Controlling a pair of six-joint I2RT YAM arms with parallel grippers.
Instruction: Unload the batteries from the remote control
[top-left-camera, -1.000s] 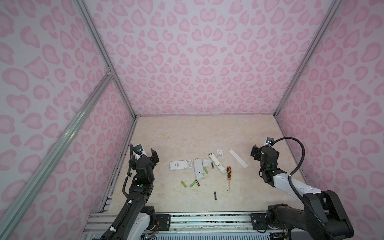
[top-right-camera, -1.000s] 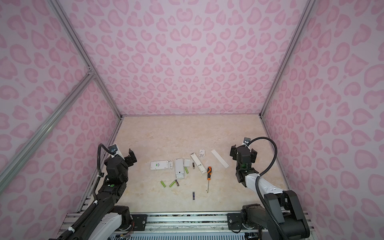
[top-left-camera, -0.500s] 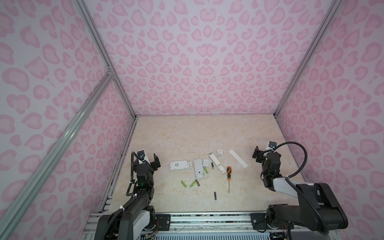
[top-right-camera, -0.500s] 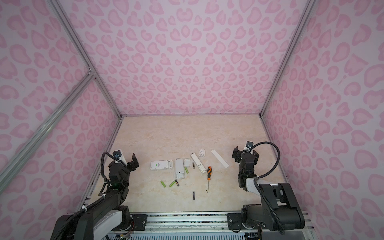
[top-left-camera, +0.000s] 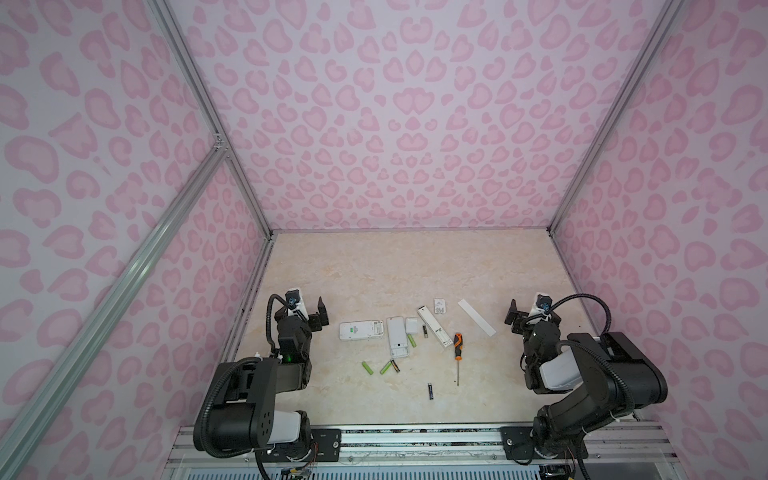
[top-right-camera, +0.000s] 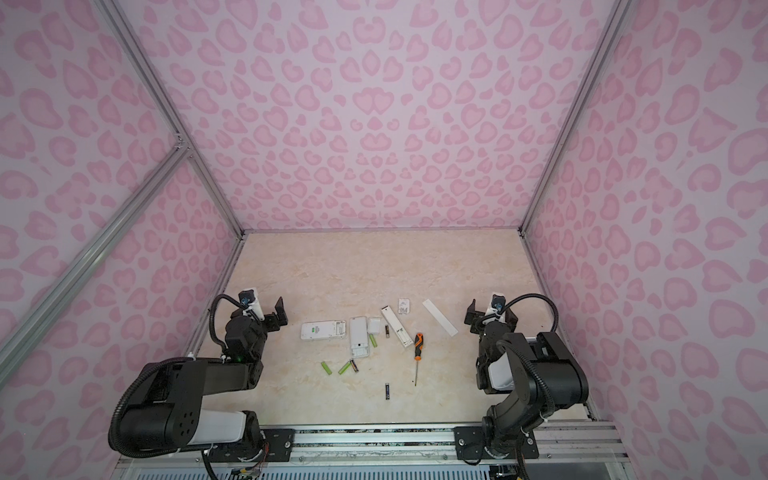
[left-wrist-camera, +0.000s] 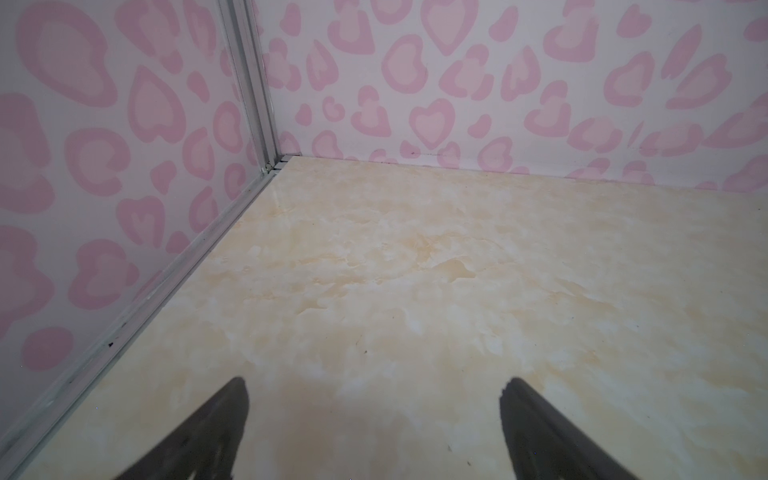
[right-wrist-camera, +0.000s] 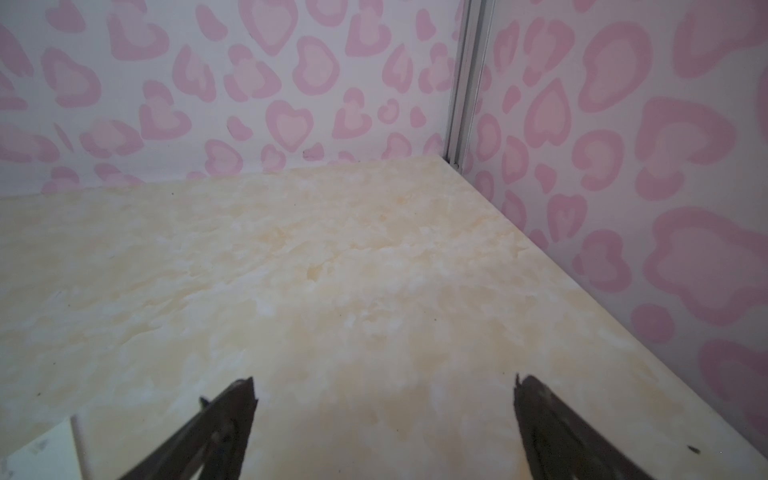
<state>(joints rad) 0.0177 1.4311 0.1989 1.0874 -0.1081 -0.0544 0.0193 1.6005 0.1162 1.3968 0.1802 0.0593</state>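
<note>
Three white remote controls lie at mid-table: one flat (top-left-camera: 360, 331) (top-right-camera: 323, 331), one upright in the picture (top-left-camera: 397, 343), one slim and slanted (top-left-camera: 434, 331). Loose batteries lie around them in both top views: lime green ones (top-left-camera: 367, 367) (top-left-camera: 385, 368) (top-left-camera: 412, 340) and black ones (top-left-camera: 394, 365) (top-left-camera: 424, 331) (top-left-camera: 430, 391) (top-right-camera: 387, 391). My left gripper (top-left-camera: 307, 311) (left-wrist-camera: 374, 390) stands open and empty, low by the left wall. Over at the right wall my right gripper (top-left-camera: 525, 313) (right-wrist-camera: 384, 388) is open too, holding nothing.
An orange-and-black screwdriver (top-left-camera: 457, 352) lies right of the slim remote. A long white cover strip (top-left-camera: 476, 317) (right-wrist-camera: 41, 453) and two small white covers (top-left-camera: 439, 306) (top-left-camera: 412, 325) lie near the remotes. Pink patterned walls close in three sides.
Both arms have folded up at the elbows, and my left gripper has sunk lower. Both grippers stay open. Nothing on the table has moved.
</note>
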